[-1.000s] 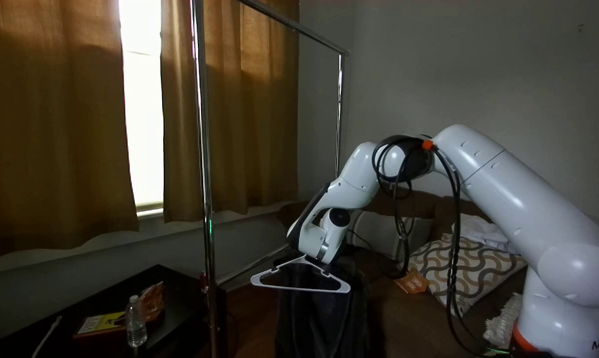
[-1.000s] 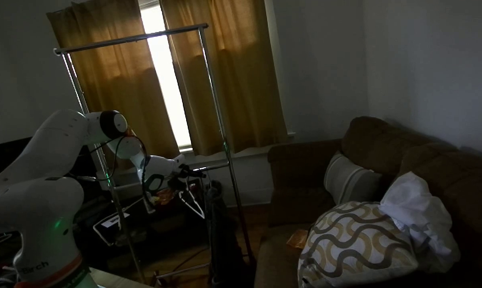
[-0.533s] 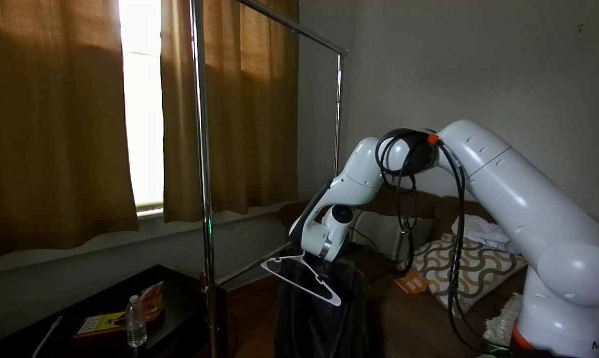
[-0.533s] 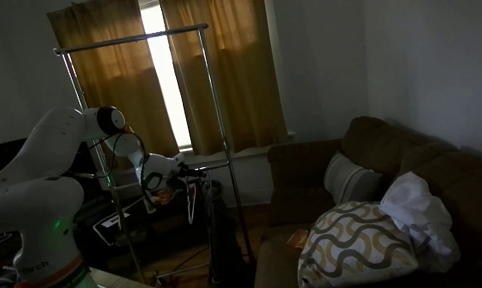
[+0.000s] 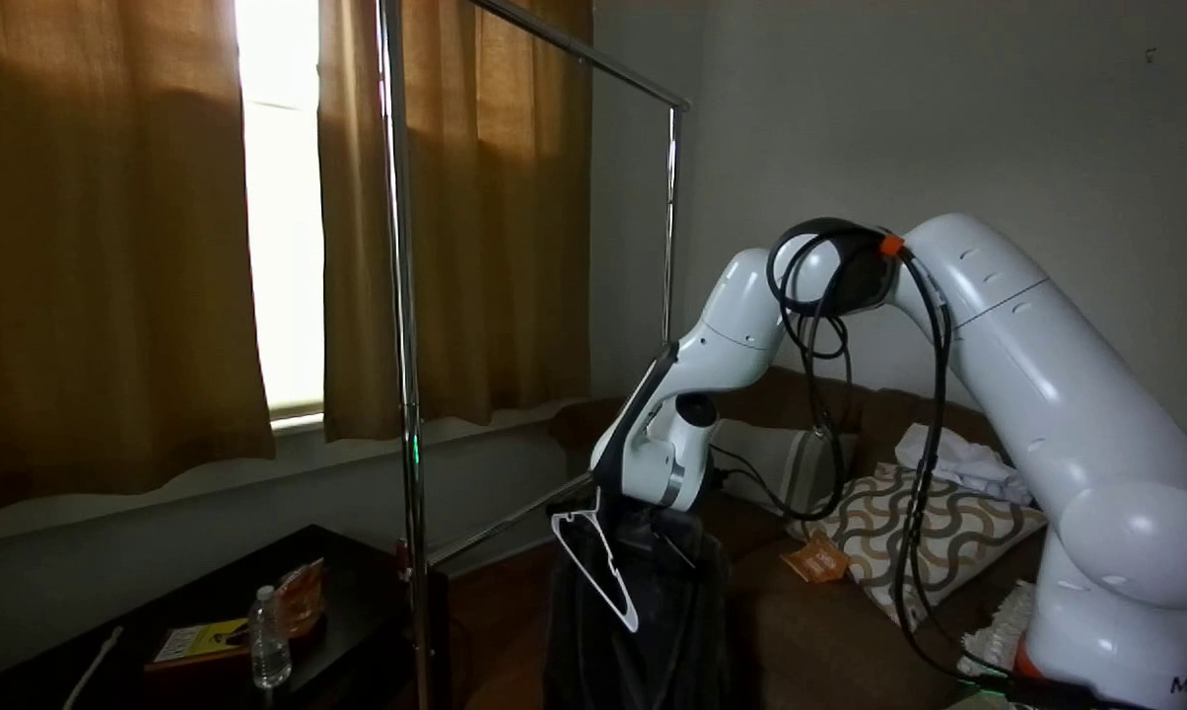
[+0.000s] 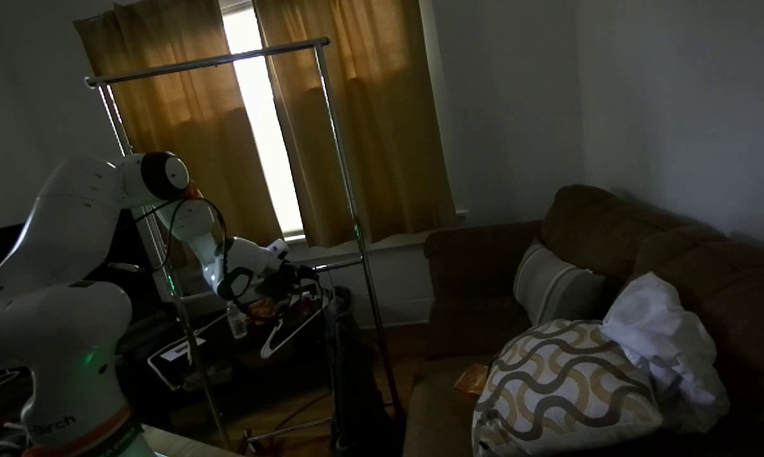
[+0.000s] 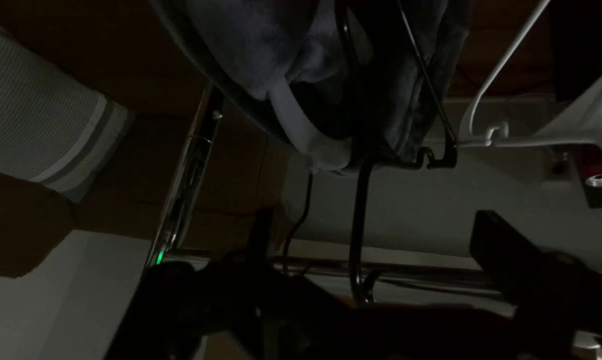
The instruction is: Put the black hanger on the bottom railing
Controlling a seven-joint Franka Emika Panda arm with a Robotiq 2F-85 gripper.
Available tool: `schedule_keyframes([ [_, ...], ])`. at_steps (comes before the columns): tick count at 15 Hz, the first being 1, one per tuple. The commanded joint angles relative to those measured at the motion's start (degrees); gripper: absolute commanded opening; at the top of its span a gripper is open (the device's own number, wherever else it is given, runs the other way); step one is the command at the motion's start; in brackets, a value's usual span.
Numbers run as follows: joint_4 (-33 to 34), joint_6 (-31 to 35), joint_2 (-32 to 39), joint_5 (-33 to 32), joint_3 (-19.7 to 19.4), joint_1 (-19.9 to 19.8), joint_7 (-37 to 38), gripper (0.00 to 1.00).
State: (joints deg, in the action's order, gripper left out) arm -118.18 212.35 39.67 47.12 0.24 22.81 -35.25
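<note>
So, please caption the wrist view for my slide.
Black hanger at the bottom railing, white hanger beside it, pincer open.

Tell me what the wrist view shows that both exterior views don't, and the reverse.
Only the wrist view clearly shows the black hanger, its hook crossing the bottom railing between the parted jaws. Only the exterior views show the white arm, top crossbar and patterned pillow. Both share the bottom railing, white hanger, striped pillow and hanging garment.

Black hanger (image 7: 361,205), hook across the slim silver bottom railing (image 7: 431,274)
We see its body below and, in an exterior view, the railing right of the desk's (image 5: 352,572) edge.
</note>
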Motion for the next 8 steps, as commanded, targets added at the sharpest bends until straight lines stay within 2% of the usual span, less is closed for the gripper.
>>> schedule_keyframes([
  [1, -8.69, -4.14, -7.2, -5.4, 1.9, -3.11, -1.08, 1.0],
  [2, -11.51, -6.13, -9.21, -10.93, -1.04, -1.58, 3.48, 1.0],
  [3, -12.26, -5.84, -10.53, -9.57, 2.07, -4.52, -0.78, 1.0],
  [8, -19.39, -10.66, -18.47, -12.13, 1.33, -6.14, -2.61, 1.0],
])
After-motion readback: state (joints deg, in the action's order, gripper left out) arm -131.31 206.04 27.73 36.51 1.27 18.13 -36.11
